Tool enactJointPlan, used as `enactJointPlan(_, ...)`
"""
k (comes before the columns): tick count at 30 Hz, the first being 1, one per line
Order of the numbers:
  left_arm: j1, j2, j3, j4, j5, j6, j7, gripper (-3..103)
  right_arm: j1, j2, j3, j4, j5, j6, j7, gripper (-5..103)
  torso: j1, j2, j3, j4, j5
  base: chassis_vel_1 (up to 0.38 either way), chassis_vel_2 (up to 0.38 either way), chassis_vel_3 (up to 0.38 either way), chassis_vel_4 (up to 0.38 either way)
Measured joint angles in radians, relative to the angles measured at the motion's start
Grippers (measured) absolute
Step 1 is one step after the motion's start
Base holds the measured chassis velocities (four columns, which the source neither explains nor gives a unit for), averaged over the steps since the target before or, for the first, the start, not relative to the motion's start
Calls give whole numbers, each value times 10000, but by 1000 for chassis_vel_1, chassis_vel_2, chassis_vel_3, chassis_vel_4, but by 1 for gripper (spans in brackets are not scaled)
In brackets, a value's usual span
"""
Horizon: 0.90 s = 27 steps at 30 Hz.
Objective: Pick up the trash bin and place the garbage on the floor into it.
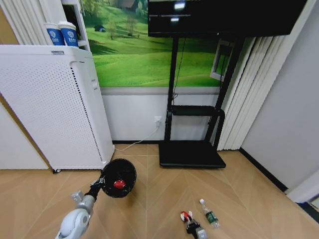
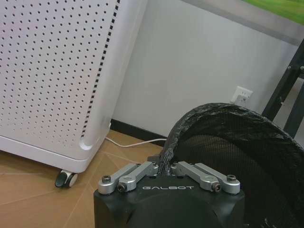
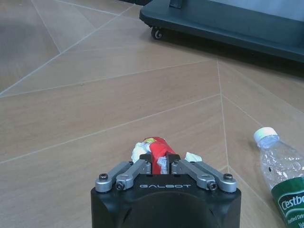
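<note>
My left gripper (image 1: 102,183) is shut on the rim of the black mesh trash bin (image 1: 119,174), which is tipped with its mouth toward me just above the floor (image 1: 159,199). A red ball-like wad (image 1: 119,184) lies inside it. The left wrist view shows the fingers (image 2: 142,169) pinching the bin's rim (image 2: 223,116). Down at the floor, my right gripper (image 1: 192,225) is shut on the red-and-white wad (image 3: 156,148). The clear bottle with a green label (image 1: 210,213) lies on the planks just right of that gripper, and its cap end also appears (image 3: 280,175).
A tall white perforated cabinet on castors (image 1: 55,104) stands left of the bin, with two blue-and-white paper cups (image 1: 62,34) on top. A black screen stand with a flat wheeled base (image 1: 192,153) is against the back wall. A white cable (image 1: 132,145) runs along the skirting.
</note>
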<state>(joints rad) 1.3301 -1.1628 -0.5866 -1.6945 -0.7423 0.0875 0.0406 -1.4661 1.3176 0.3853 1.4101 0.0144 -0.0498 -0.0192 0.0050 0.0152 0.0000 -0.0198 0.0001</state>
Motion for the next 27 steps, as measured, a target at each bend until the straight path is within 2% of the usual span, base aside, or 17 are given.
enactJointPlan(5, -56, 71, 347, 92, 126, 3, -5, 4, -173, -47, 60, 465, 254, 505, -52, 14, 0, 0, 0, 0, 1, 0, 0, 0, 0)
enactJointPlan(8, -324, 171, 837, 290, 239, 3, -8, 4, -434, -141, 178, 1495, 485, 1008, -198, 14, 0, 0, 0, 0, 1, 0, 0, 0, 0)
enactJointPlan(12, -645, 275, 1284, 513, 300, 7, -35, 4, -686, -244, 250, 2506, 773, 1245, -416, 14, 0, 0, 0, -2, -1, 0, 0, 0, 0)
enactJointPlan(14, -1093, 401, 1929, 859, 270, 11, -208, 4, -1010, -401, 295, 3876, 1138, 1442, -633, 14, 0, 0, 0, 1, -1, 0, 0, 0, 0)
enactJointPlan(16, -1197, 425, 2091, 938, 267, 13, -223, 4, -1084, -423, 306, 4087, 1188, 1459, -662, 14, 0, 0, 0, 1, 0, 0, 0, 0, 0)
enactJointPlan(18, -1669, 510, 2880, 1258, 304, 8, -265, 4, -1505, -499, 350, 5183, 1330, 1494, -755, 14, 0, 0, 0, -2, 1, 0, 0, 0, 0)
enactJointPlan(20, -1851, 532, 3189, 1356, 299, -16, -238, 4, -1681, -531, 344, 5594, 1352, 1436, -770, 14, 0, 0, 0, -2, 0, 0, 0, 0, 0)
enactJointPlan(21, -2072, 580, 3633, 1433, 195, -68, -98, 4, -1883, -549, 306, 6027, 1353, 1400, -788, 14, 0, 0, 0, -1, -3, 0, 0, 0, 0)
enactJointPlan(22, -2072, 580, 3633, 1433, 195, -68, -98, 4, -1883, -549, 306, 6027, 1353, 1400, -788, 14, 0, 0, 0, -1, -3, 0, 0, 0, 0)
enactJointPlan(24, -2481, 793, 4636, 1477, 17, -109, 438, 4, -2307, -531, 157, 6762, 1258, 1384, -947, 14, 0, 0, 0, -3, -3, 0, 0, 0, 0)
enactJointPlan(25, -2481, 793, 4636, 1477, 17, -109, 438, 4, -2307, -531, 157, 6762, 1258, 1384, -947, 14, 0, 0, 0, -3, -3, 0, 0, 0, 0)
enactJointPlan(27, -2732, 928, 5233, 1465, 69, -181, 955, 4, -2512, -479, 39, 6992, 1089, 1471, -1091, 14, 0, 0, 0, -3, 3, 0, 0, 0, 0)
